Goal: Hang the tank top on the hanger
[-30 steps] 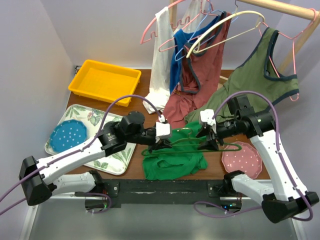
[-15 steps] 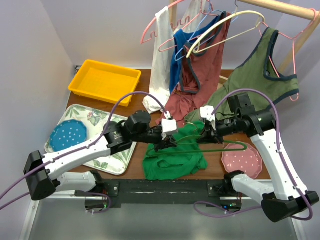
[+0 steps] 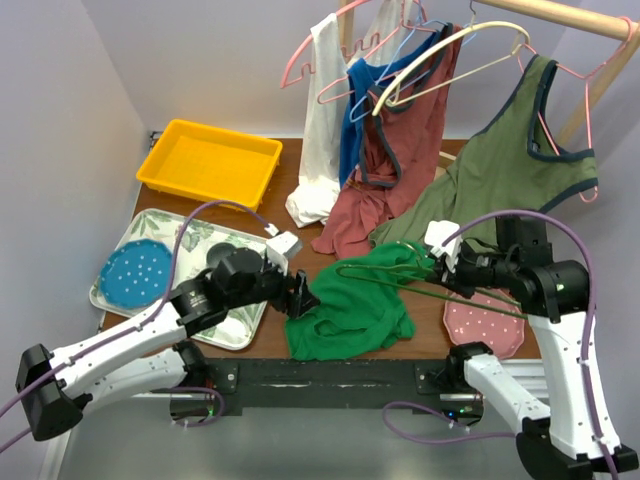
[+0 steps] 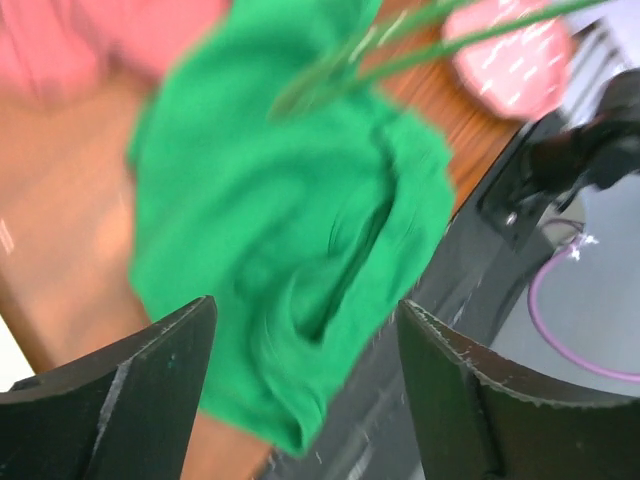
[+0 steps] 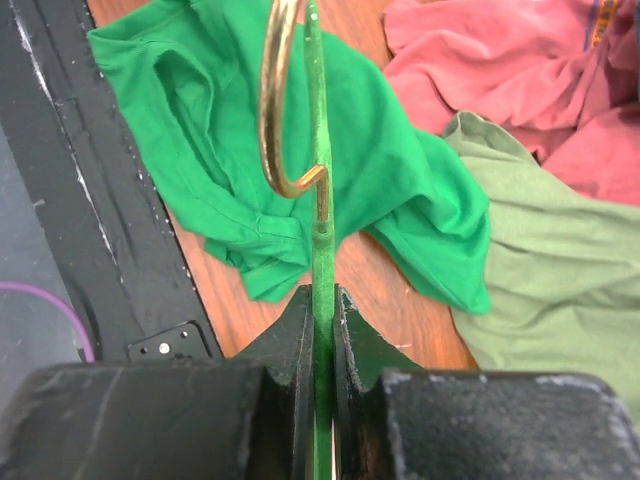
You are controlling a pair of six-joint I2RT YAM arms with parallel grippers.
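The tank top (image 3: 350,308) is plain bright green cloth with no trim, crumpled into a loose heap with deep folds and one dark opening showing in the middle. It lies at the near edge of the desk (image 3: 300,235), between the two arms, its lower hem reaching the black strip along the front. Its upper right part bunches up towards the right claw (image 3: 441,266)

The hanger (image 3: 487,305) is thin dark-green wire with a brass-coloured hook. The right claw is clenched on it close below the hook, and the wire runs leftwards across the top of the green cloth, held above it. From the right wrist the wire (image 5: 319,200) stands straight out of the shut fingers, over the tank top (image 5: 180,110)

The left claw (image 3: 300,297) is released, its fingers spread wide at the left edge of the heap. From the left wrist the cloth (image 4: 280,210) fills the gap ahead of the claw (image 4: 305,370), blurred, and nothing sits between the fingers

A yellow bin (image 3: 208,165) stands at the far left of the desk. Nearer, a flowered tray (image 3: 160,222) holds a blue dotted plate (image 3: 137,270); the left arm reaches over the tray. A pink dotted plate (image 3: 485,322) lies at the near right, under the hanger's wire

Behind, a rust-red top (image 3: 400,160) and an olive top (image 3: 500,170) hang from a wooden rail (image 3: 560,15), their hems resting on the desk
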